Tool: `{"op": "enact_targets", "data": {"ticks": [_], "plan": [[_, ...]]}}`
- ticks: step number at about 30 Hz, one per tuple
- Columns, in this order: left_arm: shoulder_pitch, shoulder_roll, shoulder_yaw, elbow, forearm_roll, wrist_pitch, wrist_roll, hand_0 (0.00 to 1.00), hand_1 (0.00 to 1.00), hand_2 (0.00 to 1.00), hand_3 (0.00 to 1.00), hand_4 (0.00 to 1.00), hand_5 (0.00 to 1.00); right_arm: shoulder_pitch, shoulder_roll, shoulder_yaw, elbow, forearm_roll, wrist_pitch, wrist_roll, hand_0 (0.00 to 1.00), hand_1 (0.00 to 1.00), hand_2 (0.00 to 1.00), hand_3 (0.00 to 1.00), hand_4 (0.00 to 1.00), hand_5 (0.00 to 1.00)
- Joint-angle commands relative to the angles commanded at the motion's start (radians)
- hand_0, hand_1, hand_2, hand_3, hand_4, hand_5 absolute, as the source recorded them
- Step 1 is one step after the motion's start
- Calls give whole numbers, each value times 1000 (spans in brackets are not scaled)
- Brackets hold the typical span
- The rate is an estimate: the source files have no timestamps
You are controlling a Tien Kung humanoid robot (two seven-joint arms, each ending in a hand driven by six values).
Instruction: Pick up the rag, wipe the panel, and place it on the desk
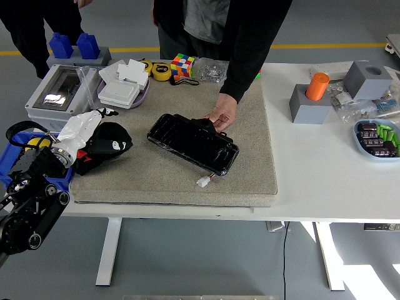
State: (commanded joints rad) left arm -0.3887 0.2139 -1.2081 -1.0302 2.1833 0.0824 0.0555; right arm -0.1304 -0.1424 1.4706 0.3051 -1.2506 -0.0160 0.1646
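On the left side of the grey mat [250,181] the robot's left hand [78,134], the white-wrapped one, sits right on the black rag [111,139]. Honestly can't tell whether its fingers are clamped on the cloth or just resting there, since the wrapping hides them. The rag looks bunched up with a bit of red showing underneath, near the mat's left edge.

The glossy black panel [192,143] lies mid-mat, at an angle, well apart from the rag. A person at the far side has one hand [223,116] pressed on the panel's top edge, looks like they're steadying it.

So progress-wise I'd say we're at step one, the pickup. Rag isn't lifted as far as I can see, and the wiping and setting it back on the desk are both still to do.

Right arm isn't visible anywhere. The left arm [31,194] is cut off at the bottom-left corner, and the small white connector [204,182] by the panel's near edge is too tiny to make out
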Motion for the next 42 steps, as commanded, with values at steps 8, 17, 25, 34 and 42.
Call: {"op": "enact_targets", "data": {"ticks": [8, 17, 25, 34, 42], "plan": [[-17, -7, -4, 47, 5, -1, 21, 645, 662, 718, 763, 998, 263, 0, -2, -2, 0, 0, 0, 0, 590, 607, 558, 542, 940, 381], [-23, -9, 10, 64, -15, -4, 43, 508, 586, 664, 745, 988, 161, -2, 2, 9, 0, -3, -1, 0, 590, 607, 557, 542, 940, 381], [-27, -17, 31, 85, -66, 40, 2, 373, 470, 539, 596, 817, 2, -2, 3, 8, 4, -1, -2, 0, 590, 607, 558, 542, 940, 381], [-34, -16, 49, 95, -74, 81, -36, 254, 389, 478, 560, 692, 2, -5, 6, 17, 3, -6, -3, 0, 590, 607, 557, 542, 940, 381], [-26, 2, 40, 29, -93, 98, -68, 252, 394, 478, 558, 700, 2, -5, 7, 16, 4, -7, -3, 1, 590, 607, 559, 543, 941, 381]]}}
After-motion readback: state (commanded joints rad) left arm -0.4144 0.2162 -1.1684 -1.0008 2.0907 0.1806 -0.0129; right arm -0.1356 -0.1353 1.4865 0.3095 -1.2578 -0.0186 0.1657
